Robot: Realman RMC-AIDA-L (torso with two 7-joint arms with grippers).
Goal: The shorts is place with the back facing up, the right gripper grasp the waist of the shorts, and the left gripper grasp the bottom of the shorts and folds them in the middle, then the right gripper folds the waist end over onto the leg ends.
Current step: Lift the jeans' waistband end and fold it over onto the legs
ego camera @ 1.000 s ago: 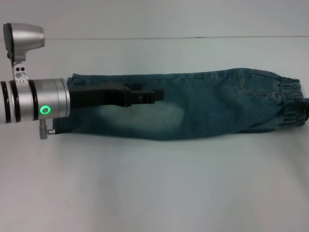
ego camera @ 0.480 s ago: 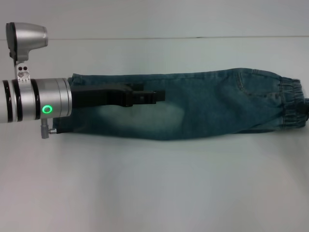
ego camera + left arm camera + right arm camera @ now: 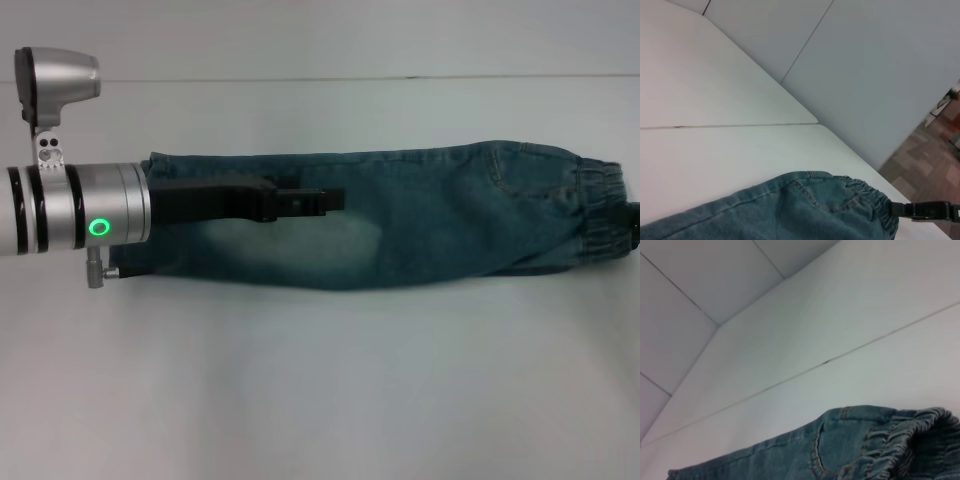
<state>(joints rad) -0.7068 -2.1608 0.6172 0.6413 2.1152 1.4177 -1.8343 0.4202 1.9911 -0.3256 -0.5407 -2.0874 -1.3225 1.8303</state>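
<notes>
The shorts (image 3: 430, 225) lie across the table (image 3: 320, 380), folded lengthwise into one long denim strip. The waist of the shorts (image 3: 603, 215) is the puckered end at the far right, also seen in the left wrist view (image 3: 866, 191) and the right wrist view (image 3: 897, 437). The bottom of the shorts (image 3: 156, 168) is at the left, partly hidden under the silver arm. My left gripper (image 3: 335, 199) reaches rightward just over the leg part. My right gripper (image 3: 633, 225) sits at the waist's outer edge, shut on it (image 3: 925, 211).
A seam line (image 3: 400, 78) runs across the white table behind the shorts. Beyond the table are a grey wall (image 3: 890, 60) and, past the table's right end, open floor (image 3: 940, 150).
The left arm has crept a little to the right over the shorts. The waist end at the far right has shifted slightly.
</notes>
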